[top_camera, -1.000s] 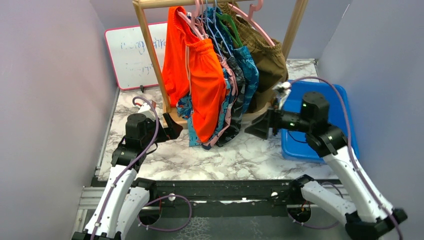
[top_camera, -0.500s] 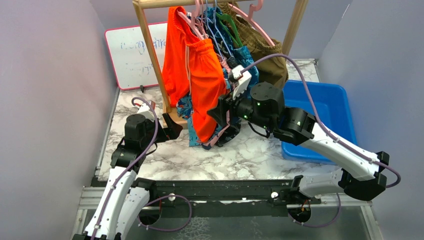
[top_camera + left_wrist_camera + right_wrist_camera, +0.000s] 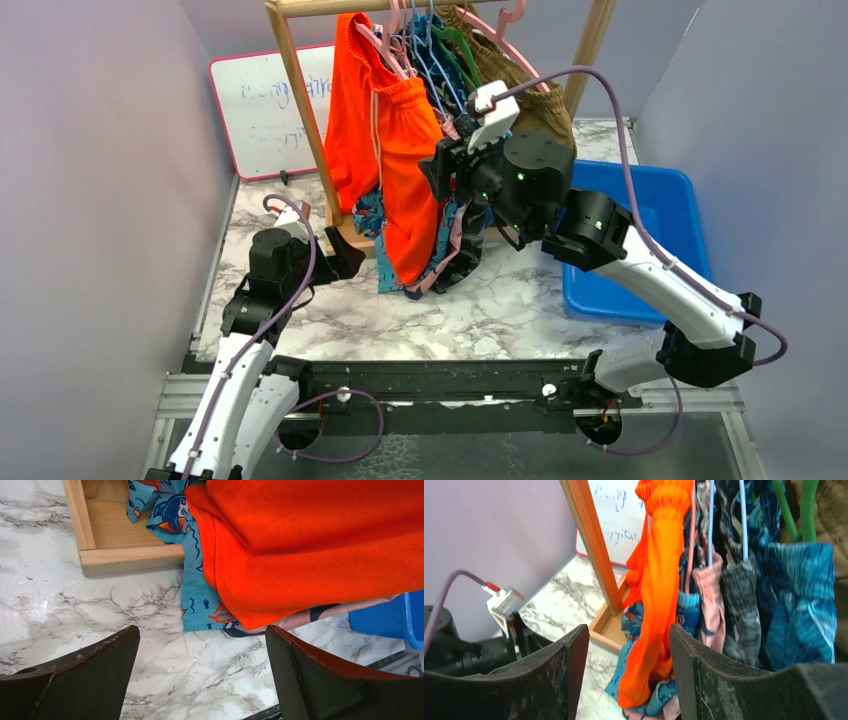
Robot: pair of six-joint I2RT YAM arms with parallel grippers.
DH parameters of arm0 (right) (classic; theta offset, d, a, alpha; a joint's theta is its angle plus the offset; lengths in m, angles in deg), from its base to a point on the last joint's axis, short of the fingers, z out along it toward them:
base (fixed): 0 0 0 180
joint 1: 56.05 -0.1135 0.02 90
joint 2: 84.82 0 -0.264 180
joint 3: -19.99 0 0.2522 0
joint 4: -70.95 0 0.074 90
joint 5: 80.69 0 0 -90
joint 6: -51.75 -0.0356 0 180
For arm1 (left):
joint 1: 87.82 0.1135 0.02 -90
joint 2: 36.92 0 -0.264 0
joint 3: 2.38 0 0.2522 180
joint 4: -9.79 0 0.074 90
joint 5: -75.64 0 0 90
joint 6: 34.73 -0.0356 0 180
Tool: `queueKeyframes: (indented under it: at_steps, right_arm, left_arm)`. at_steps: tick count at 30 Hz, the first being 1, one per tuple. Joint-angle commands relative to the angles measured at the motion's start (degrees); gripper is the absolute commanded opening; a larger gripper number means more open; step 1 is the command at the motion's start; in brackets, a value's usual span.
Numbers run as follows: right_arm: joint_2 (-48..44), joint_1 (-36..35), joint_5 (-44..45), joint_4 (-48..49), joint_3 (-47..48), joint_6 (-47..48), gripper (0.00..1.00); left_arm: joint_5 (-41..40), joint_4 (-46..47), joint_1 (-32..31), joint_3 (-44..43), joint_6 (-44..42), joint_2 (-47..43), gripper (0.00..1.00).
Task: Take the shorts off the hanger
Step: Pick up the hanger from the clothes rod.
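Several pairs of shorts hang on hangers from a wooden rack (image 3: pixel 296 95). The plain orange pair (image 3: pixel 400 170) hangs in front, also in the right wrist view (image 3: pixel 656 585) and left wrist view (image 3: pixel 320 545). Behind it hang blue cartoon-print (image 3: pixel 200 590), pink (image 3: pixel 707 597), black patterned (image 3: pixel 739 610) and teal patterned (image 3: pixel 801 600) pairs. My right gripper (image 3: pixel 438 165) is open, raised beside the orange shorts; in its wrist view (image 3: pixel 629 672) the orange fabric shows between the open fingers, not clamped. My left gripper (image 3: pixel 345 260) is open and empty, low by the rack foot (image 3: pixel 202 672).
A blue bin (image 3: pixel 660 240) sits on the marble table (image 3: pixel 480 310) at the right. A whiteboard (image 3: pixel 262 110) leans at the back left. Brown shorts (image 3: pixel 530 110) hang at the rack's far end. The rack's wooden base (image 3: pixel 130 555) lies by my left gripper.
My right arm has swung left from the blue bin and risen to the hanging shorts, ending beside the orange pair. The left arm has not moved.
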Motion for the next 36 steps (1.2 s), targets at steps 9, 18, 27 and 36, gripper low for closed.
queueKeyframes:
  at_steps: [9,18,27,36]
  right_arm:
    - [10.5,4.1,-2.5,-3.6,14.2,3.7,0.48]
    - [13.0,4.4,-11.4,-7.5,16.9,4.8,0.47]
    - [20.9,4.3,-9.8,-10.0,26.0,5.1,0.47]
    - [22.4,4.7,-2.1,-4.2,25.0,2.6,0.45]
  left_arm:
    - [0.3,1.4,0.3,-1.0,-0.1,-0.1,0.99]
    - [0.3,1.4,0.3,-0.9,-0.1,0.2,0.99]
    - [0.5,1.3,0.3,-0.9,0.0,0.2,0.99]
    - [0.6,1.5,0.3,-0.8,-0.1,0.4,0.99]
